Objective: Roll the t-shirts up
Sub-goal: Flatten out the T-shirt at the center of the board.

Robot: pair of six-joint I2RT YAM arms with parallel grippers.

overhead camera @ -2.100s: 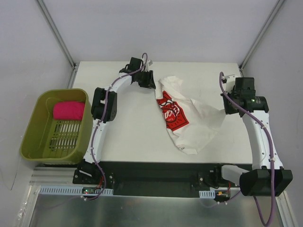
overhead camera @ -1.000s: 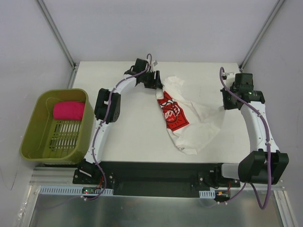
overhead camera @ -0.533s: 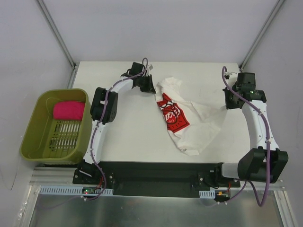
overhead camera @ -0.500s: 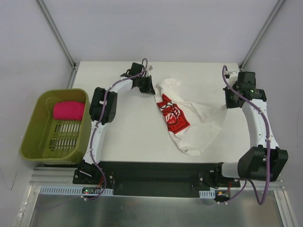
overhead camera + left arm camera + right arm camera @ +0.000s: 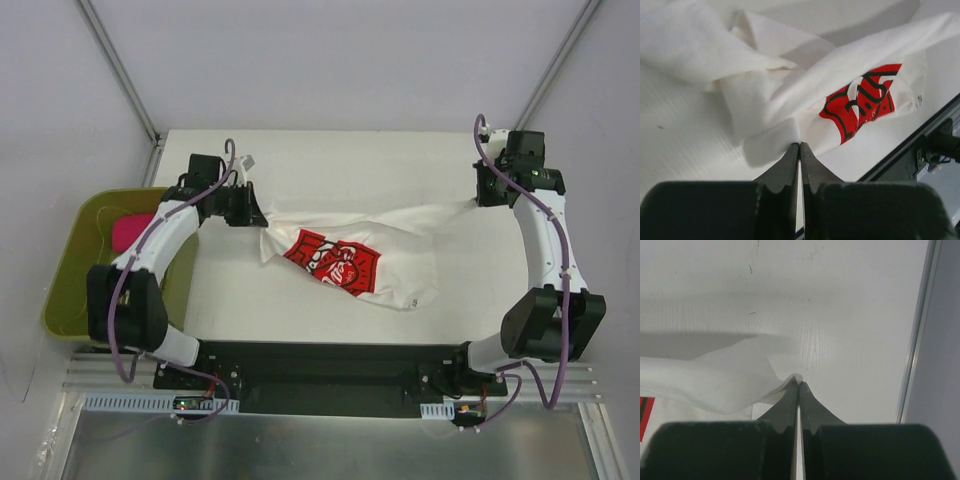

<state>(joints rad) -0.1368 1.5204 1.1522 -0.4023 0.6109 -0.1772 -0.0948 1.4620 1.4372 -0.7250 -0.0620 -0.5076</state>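
The white t-shirt (image 5: 350,235) with a red chest print (image 5: 335,262) is stretched across the table between both grippers. My left gripper (image 5: 257,214) is shut on a fold of its left end, seen up close in the left wrist view (image 5: 799,145), with the red print (image 5: 862,102) beyond. My right gripper (image 5: 479,200) is shut on a thin edge of the cloth at the far right (image 5: 798,382). The pink rolled t-shirt (image 5: 124,232) lies in the green basket (image 5: 68,275), partly hidden by my left arm.
The green basket stands off the table's left edge, under my left forearm. The white table (image 5: 340,160) is bounded by a metal frame rail (image 5: 916,340) close to my right gripper. A black front rail (image 5: 330,355) runs along the near edge.
My left gripper has shut on the shirt's edge and swung left towards the basket, dragging the shirt out long. The right gripper has shifted slightly back, still holding its end.
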